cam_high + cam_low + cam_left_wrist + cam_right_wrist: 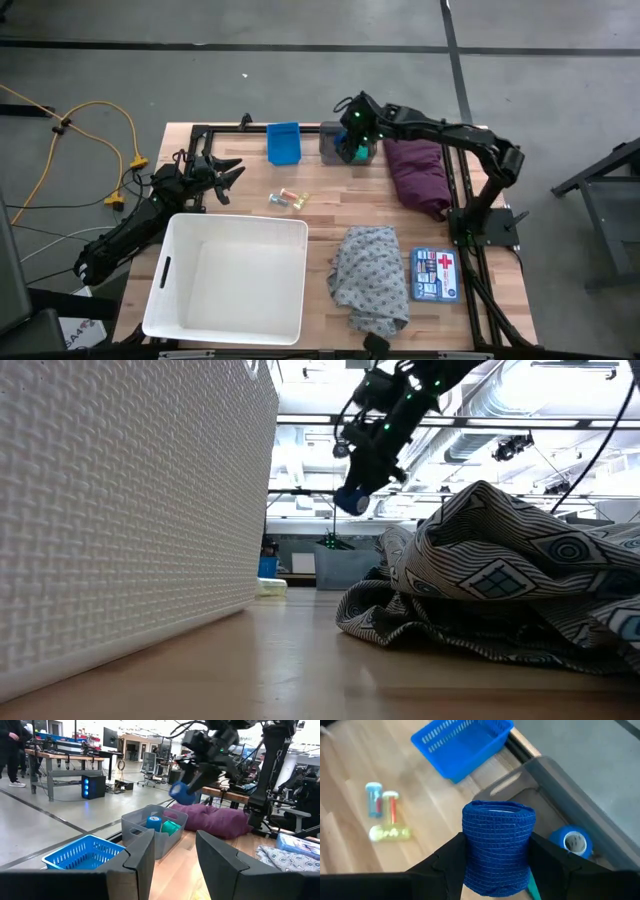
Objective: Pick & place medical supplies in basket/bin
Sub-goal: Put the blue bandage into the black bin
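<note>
My right gripper (349, 138) hangs over the small grey bin (340, 150) at the table's far edge, shut on a blue tape roll (498, 847). The low view shows that roll (352, 500) well above the table. A second blue roll (572, 841) and a green roll (170, 827) lie in the grey bin. The vials (288, 199) lie on the wood beyond the white basket (165, 285). A maroon cloth (420, 170) and a grey patterned cloth (370, 275) lie on the table. My left gripper (224, 177) waits open at the basket's far left corner. My right gripper pinches the blue tape roll between its two fingers (451, 857), one on each side of its curved wall (470, 851). It comes from above, slanting down. The roll is lifted clear over the grey bin, one flat end (498, 810) facing away from the wrist.
A small blue bin (283, 142) stands left of the grey bin. A first-aid box (435, 275) lies by the table's right edge, beside the patterned cloth. Bare wood shows between the vials and the cloths. People and benches show in the room beyond.
</note>
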Motion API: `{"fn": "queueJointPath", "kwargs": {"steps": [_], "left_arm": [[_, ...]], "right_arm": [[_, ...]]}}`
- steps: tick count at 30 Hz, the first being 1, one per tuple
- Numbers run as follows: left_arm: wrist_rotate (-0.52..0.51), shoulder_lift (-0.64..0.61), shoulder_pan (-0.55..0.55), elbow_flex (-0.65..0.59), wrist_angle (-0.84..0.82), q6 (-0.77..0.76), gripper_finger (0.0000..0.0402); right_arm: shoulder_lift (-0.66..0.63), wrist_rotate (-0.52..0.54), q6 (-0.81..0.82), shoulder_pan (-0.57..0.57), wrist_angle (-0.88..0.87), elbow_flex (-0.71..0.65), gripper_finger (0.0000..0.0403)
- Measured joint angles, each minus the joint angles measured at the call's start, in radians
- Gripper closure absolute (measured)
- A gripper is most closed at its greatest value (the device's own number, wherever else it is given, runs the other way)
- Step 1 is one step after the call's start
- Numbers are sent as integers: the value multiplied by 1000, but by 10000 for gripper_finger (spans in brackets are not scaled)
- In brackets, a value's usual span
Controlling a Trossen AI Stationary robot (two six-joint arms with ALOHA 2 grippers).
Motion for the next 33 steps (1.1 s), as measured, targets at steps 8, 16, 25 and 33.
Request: {"fn": "queueJointPath", "kwargs": {"steps": [8, 16, 25, 33], "left_arm": [[0, 0, 0, 0, 0, 0, 266], [0, 0, 0, 0, 0, 0, 266], [0, 0, 0, 0, 0, 0, 266], [0, 0, 0, 0, 0, 0, 266]], "right_arm": [[136, 3, 0, -41, -2, 47, 224], [221, 2, 0, -62, 16, 47, 224], [253, 1, 0, -72, 39, 47, 224], [253, -27, -19, -72, 61, 48, 224]]}}
